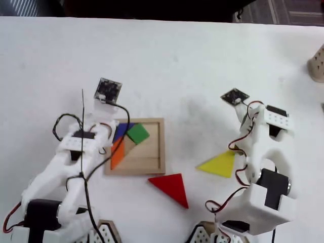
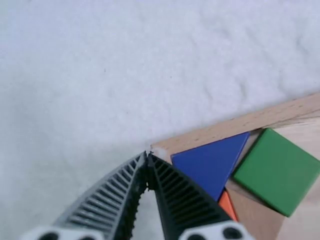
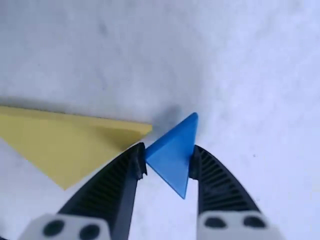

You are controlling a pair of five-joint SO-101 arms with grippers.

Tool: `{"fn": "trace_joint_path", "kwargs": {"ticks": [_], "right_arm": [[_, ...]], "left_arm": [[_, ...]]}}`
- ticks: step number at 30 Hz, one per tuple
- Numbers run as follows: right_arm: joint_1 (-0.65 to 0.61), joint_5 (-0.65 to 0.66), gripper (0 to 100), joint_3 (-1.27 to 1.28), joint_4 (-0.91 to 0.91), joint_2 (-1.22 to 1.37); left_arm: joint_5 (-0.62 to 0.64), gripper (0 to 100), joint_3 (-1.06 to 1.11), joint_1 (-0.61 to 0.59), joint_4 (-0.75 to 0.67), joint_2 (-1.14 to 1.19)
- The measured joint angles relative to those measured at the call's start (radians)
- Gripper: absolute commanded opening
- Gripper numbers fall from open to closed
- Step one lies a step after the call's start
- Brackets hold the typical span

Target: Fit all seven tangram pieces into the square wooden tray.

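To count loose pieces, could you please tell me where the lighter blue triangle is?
Right wrist view: the lighter blue triangle sits in the right tool, beside the yellow triangle.

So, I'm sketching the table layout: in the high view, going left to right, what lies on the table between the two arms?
wooden tray → red triangle → yellow triangle

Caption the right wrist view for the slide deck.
Right hand gripping a small blue triangle beside the yellow triangle on the white table.
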Motion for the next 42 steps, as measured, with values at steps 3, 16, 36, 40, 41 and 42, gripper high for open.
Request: {"fn": "trace_joint_path", "kwargs": {"ticks": [3,16,36,40,41,42], "right_arm": [[-0.023,-0.041,6.3,-0.040,0.061,0.000],[-0.233,-0.230,6.3,-0.207,0.321,0.000],[-0.853,-0.477,6.6,-0.416,0.411,0.011],[-0.918,-0.479,6.7,-0.416,0.330,0.041],[-0.924,-0.479,6.7,-0.416,0.311,0.060],[-0.930,-0.479,6.7,-0.416,0.292,0.080]], "left_arm": [[0.000,2,0.000,0.000,0.000,0.000],[0.000,2,0.000,0.000,0.000,0.000],[0.000,2,0.000,-0.028,0.000,0.000],[0.000,2,0.000,-0.106,-0.040,0.000],[0.000,2,0.000,-0.118,-0.046,0.000],[0.000,2,0.000,-0.124,-0.051,0.000]]}}
